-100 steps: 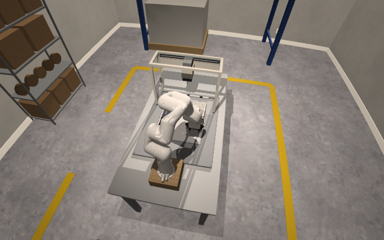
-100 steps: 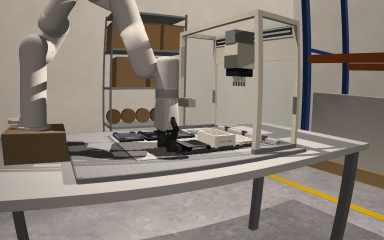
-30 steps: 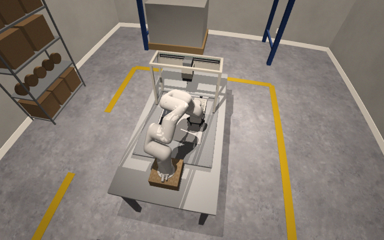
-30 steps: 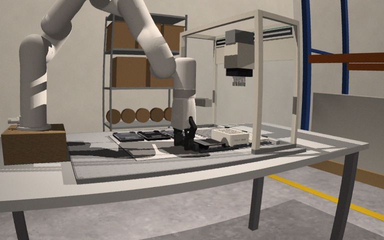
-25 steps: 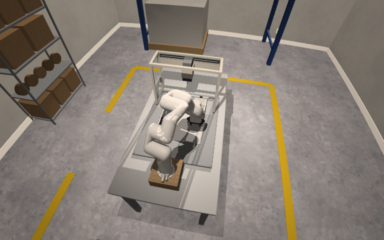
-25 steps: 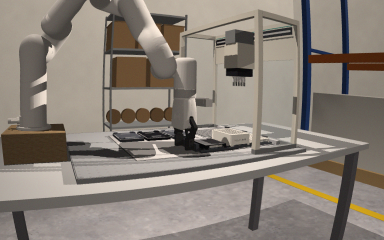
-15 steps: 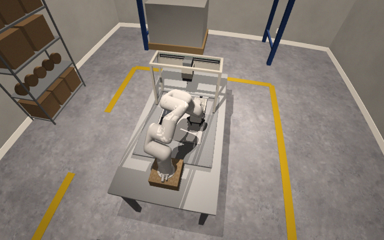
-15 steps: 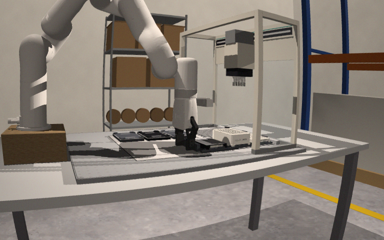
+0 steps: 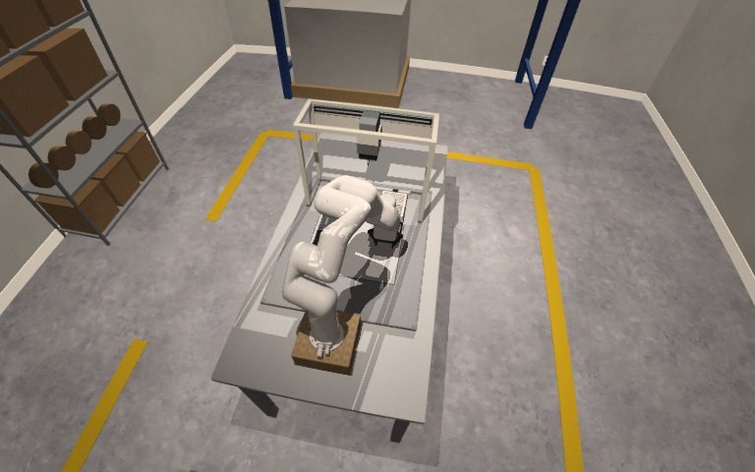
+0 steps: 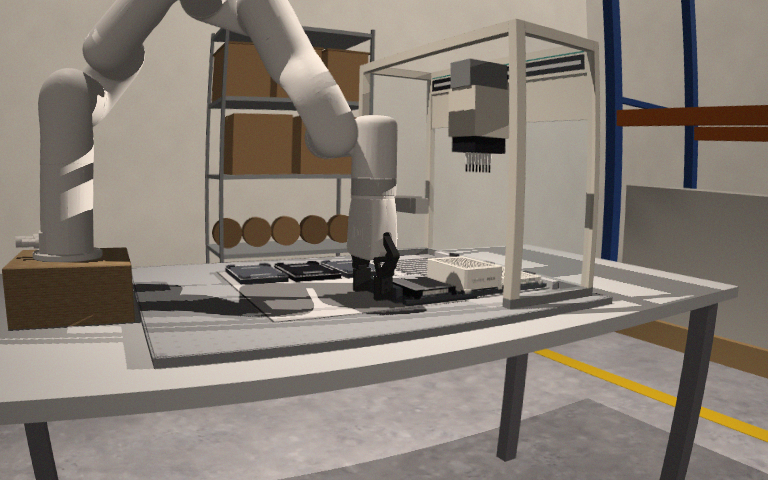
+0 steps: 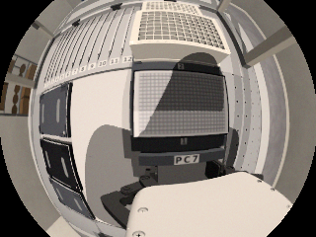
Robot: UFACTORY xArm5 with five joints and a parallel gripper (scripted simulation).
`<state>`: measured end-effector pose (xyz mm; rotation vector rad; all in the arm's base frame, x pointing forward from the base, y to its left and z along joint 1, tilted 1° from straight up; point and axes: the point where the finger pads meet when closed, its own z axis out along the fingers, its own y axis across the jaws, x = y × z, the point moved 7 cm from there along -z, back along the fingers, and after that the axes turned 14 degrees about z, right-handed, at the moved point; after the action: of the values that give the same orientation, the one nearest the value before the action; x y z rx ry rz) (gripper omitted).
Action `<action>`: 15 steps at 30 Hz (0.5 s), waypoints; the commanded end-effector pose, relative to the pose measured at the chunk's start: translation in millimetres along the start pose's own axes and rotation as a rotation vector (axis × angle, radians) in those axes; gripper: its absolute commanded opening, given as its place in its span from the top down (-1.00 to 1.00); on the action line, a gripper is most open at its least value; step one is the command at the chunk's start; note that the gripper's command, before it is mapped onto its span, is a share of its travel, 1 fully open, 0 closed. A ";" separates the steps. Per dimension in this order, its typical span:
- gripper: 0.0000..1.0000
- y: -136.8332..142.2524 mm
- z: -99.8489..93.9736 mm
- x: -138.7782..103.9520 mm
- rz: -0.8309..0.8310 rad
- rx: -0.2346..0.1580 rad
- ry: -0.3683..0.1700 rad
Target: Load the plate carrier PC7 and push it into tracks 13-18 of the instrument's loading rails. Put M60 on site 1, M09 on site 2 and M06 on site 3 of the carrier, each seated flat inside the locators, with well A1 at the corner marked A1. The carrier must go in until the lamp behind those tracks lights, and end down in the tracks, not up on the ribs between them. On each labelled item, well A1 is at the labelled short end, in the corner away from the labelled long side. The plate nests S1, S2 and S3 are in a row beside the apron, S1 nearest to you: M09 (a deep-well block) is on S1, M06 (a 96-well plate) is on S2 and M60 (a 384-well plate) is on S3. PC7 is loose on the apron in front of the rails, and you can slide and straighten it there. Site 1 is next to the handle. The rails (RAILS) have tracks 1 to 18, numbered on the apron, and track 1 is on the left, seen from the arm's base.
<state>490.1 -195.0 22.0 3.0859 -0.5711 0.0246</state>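
Here's the gripper point(image 9: 384, 240) point(image 10: 373, 289) point(image 11: 183, 168), low at the handle end of PC7 point(image 10: 453, 296) point(image 11: 148, 144), fingers spread and pinching nothing. That looks like a pushing stance: weight behind the handle, driving the carrier up the rails point(image 10: 413, 266) point(image 11: 99, 49).

All three loads are aboard! M60 point(image 10: 424, 284) point(image 11: 180, 104) lies on site 1 nearest the handle, the tall M09 point(image 10: 464, 274) point(image 11: 180, 30) is next, M06 point(image 10: 521, 276) point(image 11: 170, 7) beyond, presumably all loaded first so one push carries the lot. PC7 runs just right of the printed 12, which suits tracks 13-18; whether it's fully down between the ribs, or the lamp is lit, I can't quite make out from here.

The pale apron point(image 9: 356, 269) point(image 10: 334, 308) point(image 11: 99, 94) lies on the grey counter point(image 9: 389, 389) point(image 10: 339, 370), the arm's shadow sprawling over it. Around it, a cream gantry frame point(image 9: 431, 178) point(image 10: 514, 169), yellow floor tape point(image 9: 548, 250) point(image 10: 623, 383), and a shelf unit point(image 9: 119, 72) point(image 10: 223, 141) of brown boxes. Next, surely, a straight, steady shove; any skew risks a jam.

Dark plate carrier labelled PC7 point(image 10: 436, 295) point(image 11: 186, 159), three pale plates aboard: advanced farther along rails, away from arm base. Black-fingered gripper point(image 9: 384, 238) point(image 10: 374, 280): shifted same direction, at carrier's handle end. White jointed arm point(image 9: 333, 233) point(image 10: 317, 84): extended farther forward.
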 end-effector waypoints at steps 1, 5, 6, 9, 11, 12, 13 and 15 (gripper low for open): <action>-0.62 0.6 -1.7 3.1 0.000 0.014 0.005; -0.62 0.2 -1.7 4.4 0.000 0.014 0.005; -0.62 0.2 -1.7 4.4 0.000 0.014 0.005; -0.62 0.1 -1.7 5.1 0.000 0.014 0.005; -0.62 -0.1 -1.7 5.7 0.000 0.014 0.005; -0.62 -0.2 -1.7 6.0 0.000 0.014 0.005; -0.62 -0.2 -1.7 6.4 0.000 0.014 0.005; -0.62 -0.4 -1.7 7.0 0.000 0.014 0.005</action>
<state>494.3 -195.5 22.0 3.0860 -0.5711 0.0245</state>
